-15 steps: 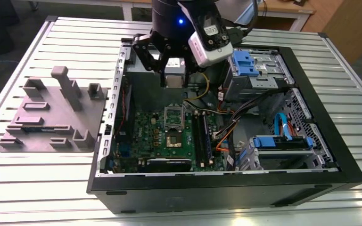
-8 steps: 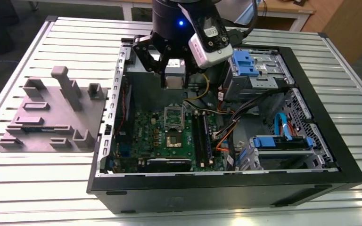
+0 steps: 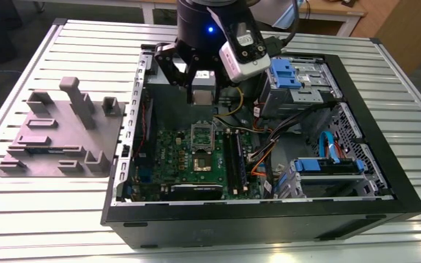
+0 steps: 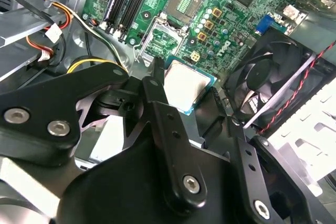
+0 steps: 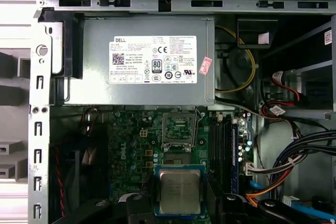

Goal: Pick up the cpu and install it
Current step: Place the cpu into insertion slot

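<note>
One slatted metal bench [image 3: 42, 230] is seen carrying an open black computer case [image 3: 269, 219] and, at the exterior view's left, a grey moulded tray [image 3: 57, 137]. Inside the case, a grey power supply [image 5: 94, 51] with a white label is mounted beside a green motherboard [image 3: 177, 159]. A black fan [image 4: 273, 74] is set at the case wall. Orange and yellow cables [image 3: 260, 163] are routed beside the memory slots [image 3: 232, 150]. The metal-framed socket [image 3: 202, 160] lies uncovered on the board. The black pincer [image 3: 202, 93] is held above the board, its fingers [image 4: 157, 108] clamped on opposite edges of the cpu [image 5: 179, 191]. The chip is held clear of the socket, with its silvery top seen in both wrist views.
</note>
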Available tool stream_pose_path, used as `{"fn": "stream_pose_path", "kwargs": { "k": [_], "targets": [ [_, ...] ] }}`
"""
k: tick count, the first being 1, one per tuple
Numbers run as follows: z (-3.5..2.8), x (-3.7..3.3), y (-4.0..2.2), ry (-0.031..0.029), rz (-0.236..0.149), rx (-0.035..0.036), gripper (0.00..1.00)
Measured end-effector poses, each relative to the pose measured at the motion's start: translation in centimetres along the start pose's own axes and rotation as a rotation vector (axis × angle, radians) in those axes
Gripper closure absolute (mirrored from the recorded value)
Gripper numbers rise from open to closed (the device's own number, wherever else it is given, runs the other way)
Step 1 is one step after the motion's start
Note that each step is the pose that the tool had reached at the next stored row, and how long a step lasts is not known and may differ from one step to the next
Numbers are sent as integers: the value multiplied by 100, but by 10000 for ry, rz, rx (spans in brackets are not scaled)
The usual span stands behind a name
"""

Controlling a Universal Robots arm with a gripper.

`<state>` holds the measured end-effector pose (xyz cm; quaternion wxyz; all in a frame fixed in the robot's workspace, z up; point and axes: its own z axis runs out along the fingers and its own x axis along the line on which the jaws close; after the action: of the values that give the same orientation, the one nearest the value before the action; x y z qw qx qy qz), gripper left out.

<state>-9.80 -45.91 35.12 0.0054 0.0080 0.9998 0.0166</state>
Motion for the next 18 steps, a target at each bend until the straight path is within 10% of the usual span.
{"fn": "stream_pose_path", "kwargs": {
  "k": [18],
  "targets": [
    [101,-5,-31,0,1,1,53]
  ]
}}
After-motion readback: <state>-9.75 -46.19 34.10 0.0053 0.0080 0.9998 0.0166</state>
